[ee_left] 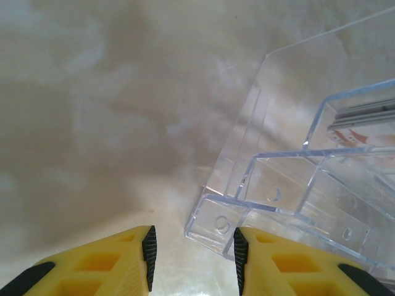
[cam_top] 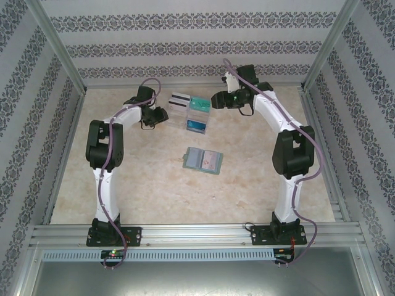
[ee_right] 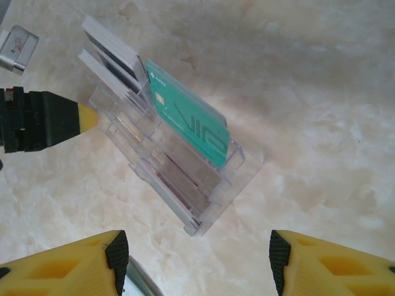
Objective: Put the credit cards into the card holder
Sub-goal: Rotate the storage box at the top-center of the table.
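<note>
Top external — marbled table (cam_top: 154,197), patterned walls (cam_top: 185,37); left end effector (ee_left: 194,242), right end effector (ee_right: 197,245) agape, empty

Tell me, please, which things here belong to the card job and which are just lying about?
For the job:
- teal card
- striped card
- blue card
- card holder, lying open
- clear stand, which the cards sit in

Just there:
- table
</note>
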Motion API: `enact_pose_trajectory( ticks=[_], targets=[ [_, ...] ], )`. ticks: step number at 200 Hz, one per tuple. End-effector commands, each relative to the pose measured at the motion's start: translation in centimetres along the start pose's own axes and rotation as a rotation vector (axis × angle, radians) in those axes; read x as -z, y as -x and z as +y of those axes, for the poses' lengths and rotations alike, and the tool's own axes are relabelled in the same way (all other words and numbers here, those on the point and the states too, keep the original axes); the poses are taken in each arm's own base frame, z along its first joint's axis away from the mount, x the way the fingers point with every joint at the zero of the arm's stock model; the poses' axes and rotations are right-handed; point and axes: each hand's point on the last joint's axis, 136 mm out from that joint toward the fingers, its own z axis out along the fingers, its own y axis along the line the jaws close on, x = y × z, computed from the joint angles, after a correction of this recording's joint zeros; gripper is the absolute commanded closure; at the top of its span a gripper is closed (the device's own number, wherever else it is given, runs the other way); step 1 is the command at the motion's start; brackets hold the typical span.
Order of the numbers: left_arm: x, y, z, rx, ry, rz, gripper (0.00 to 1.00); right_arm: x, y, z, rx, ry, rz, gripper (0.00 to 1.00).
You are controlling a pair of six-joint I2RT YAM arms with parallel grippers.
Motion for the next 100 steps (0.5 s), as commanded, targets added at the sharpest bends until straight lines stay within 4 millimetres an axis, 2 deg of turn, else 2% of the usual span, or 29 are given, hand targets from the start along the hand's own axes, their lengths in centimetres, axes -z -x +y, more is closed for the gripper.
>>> enact_pose_trajectory(
  ticks=[1, 41, 100],
  targets=[
    [-0.4, -4.3, 2.5, -0.012, 0.097, 0.124, 0.60, -1.1, -0.3, 0.0, 0.054, -0.009, 0.039, 0.36],
    [0.7, -5.4, 3.1, -0.024, 0.116, 0.127, 0.61, -3.3, 1.0, -0.4, 0.162, -0.028, 0.076, 0.35],
    [2.2, -6.7, 3.9, -0.039, 0.136, 0.126, 0.63, -7.8, 1.1, 2.6, 0.414, -0.040, 0.137, 0.31]
  ],
)
